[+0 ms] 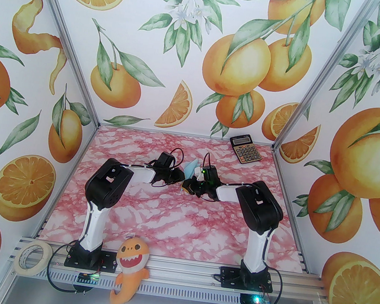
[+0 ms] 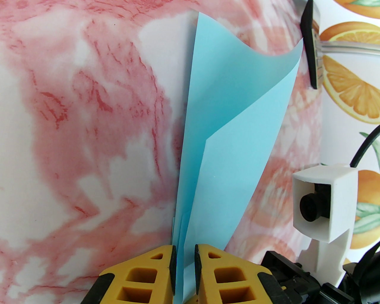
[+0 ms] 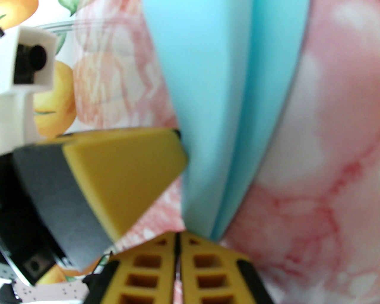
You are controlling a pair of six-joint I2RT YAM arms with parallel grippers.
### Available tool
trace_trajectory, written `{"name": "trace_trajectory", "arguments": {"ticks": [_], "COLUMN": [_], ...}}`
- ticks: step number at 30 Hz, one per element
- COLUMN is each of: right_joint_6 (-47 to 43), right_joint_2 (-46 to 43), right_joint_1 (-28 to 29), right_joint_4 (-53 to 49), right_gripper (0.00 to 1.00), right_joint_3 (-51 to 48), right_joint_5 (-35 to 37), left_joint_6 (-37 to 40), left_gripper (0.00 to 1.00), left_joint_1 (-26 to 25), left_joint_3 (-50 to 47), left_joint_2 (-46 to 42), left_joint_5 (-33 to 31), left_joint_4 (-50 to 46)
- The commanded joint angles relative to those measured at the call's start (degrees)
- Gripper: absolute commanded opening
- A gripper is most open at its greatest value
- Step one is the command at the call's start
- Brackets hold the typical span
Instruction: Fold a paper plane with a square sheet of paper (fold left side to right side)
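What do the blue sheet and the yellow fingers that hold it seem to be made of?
The square sheet of paper: thin matte paper; it curls softly, no gloss. The fingers of the left gripper: probably matte plastic, rigid with hollow cells.

The paper [image 2: 237, 148] is thin, smooth and matt. The table [image 1: 167, 220] has a smooth pink marble print with a faint sheen. The fingers [image 2: 139, 276] are matt yellow plastic with moulded hollows, faced by black rubbery pads [image 2: 173, 267]. The camera housing [image 2: 326, 190] is matt white plastic, slightly grainy. The frame [image 1: 179, 270] is bare silvery metal. The calculator [image 1: 245, 150] is black plastic with a gold face. The shark [image 1: 131, 267] is soft orange plush. The tape roll [image 1: 32, 258] looks like cream paper.
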Motion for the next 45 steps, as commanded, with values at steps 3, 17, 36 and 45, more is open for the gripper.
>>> {"name": "trace_trajectory", "arguments": {"ticks": [3, 17, 36, 45], "right_joint_6": [0.2, -0.8, -6.4, -9.2], "right_joint_2": [1.6, 1.9, 3.3, 2.6], "right_joint_1": [0.2, 0.3, -0.1, -0.5], "right_joint_4": [0.5, -5.8, -18.1, -21.2], "right_gripper": [0.10, 0.07, 0.00, 0.01], "right_joint_3": [1.1, 2.8, 4.3, 5.2], "right_joint_5": [1.2, 4.5, 3.6, 1.8], "left_joint_6": [-0.6, -0.5, 5.0, 9.4], "left_gripper": [0.19, 0.19, 0.39, 0.35], "left_joint_1": [-1.8, -2.0, 0.8, 0.9], "left_joint_3": [1.0, 0.9, 6.4, 10.7], "left_joint_2": [2.8, 2.6, 0.3, 1.6], "left_joint_5": [1.3, 1.3, -0.9, -1.5], "left_joint_4": [0.8, 0.7, -5.6, -9.7]}}
